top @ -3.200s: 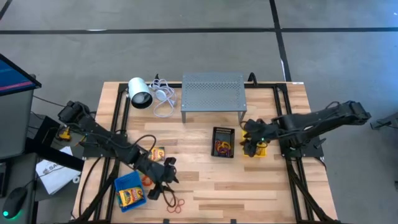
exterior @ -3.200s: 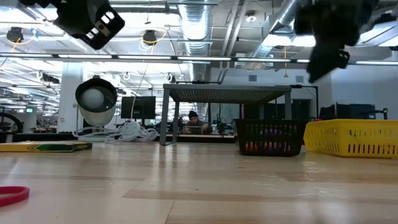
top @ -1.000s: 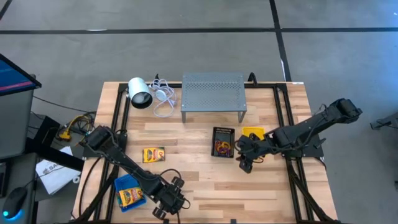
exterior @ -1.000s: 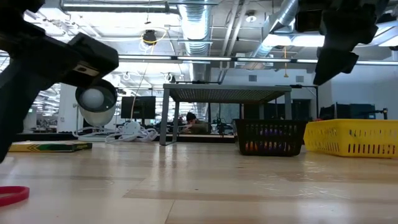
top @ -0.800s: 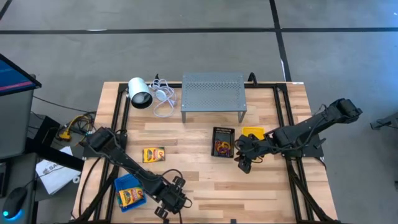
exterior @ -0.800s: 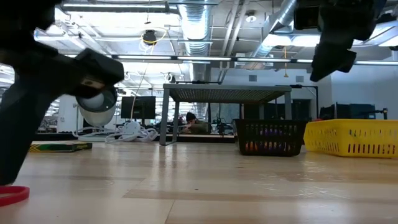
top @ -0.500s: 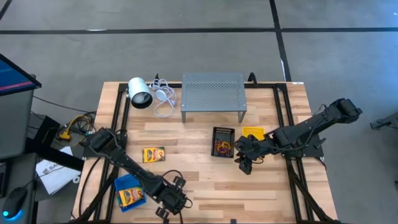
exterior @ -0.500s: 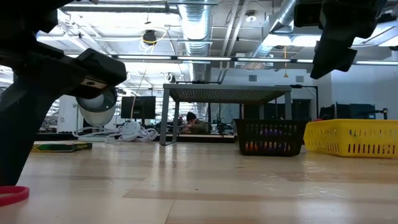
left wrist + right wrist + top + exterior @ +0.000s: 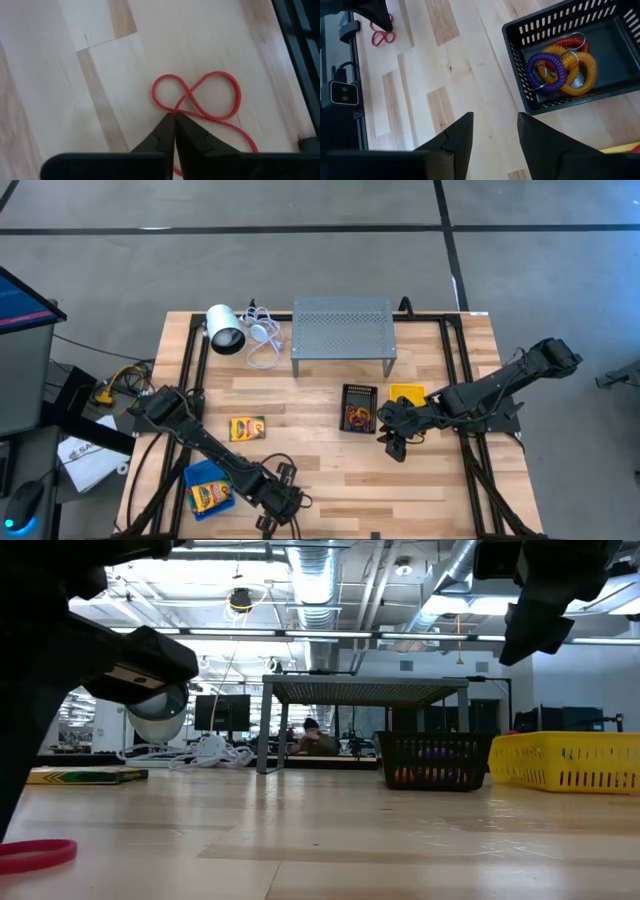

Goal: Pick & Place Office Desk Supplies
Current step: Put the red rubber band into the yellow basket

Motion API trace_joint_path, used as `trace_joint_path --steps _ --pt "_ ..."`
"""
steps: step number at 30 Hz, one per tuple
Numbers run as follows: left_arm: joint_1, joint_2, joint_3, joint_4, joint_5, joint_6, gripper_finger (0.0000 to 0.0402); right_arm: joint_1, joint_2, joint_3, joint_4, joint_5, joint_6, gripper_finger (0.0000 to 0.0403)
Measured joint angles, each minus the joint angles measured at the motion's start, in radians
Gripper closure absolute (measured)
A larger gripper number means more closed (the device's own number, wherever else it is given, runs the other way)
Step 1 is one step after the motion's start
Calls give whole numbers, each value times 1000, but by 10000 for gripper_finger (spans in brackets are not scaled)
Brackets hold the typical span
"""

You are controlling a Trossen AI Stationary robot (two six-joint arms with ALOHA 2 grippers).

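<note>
Pale butcher-block planks carry your work: at the near edge, your left gripper is pinched shut on the thin red rubber-band loop, twisted into a figure-eight, likely ready for lifting. Farther off, your right gripper hovers, fingers apart, beside the black slotted plastic bin, seemingly waiting.

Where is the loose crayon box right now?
In the high view the crayon box lies flat on the table's left half, just above the blue bin.
</note>
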Motion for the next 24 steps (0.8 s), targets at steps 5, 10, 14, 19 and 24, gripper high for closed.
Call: trace_joint_path --steps 5,10,14,19,24 --pt "-3 -56 -10 -37 -38 -57 401 0 0 0 1 0 14 253" --pt "-3 -202 -3 -95 -138 -73 401 8 0 0 3 0 14 253" --pt "1 -318 -5 -152 -253 -73 401 14 -12 0 4 0 15 253" --pt "33 -449 -24 -184 -419 -98 401 14 -45 0 36 29 -42 253" --pt "80 -555 -87 -124 -557 -116 401 5 -71 0 146 91 -205 253"
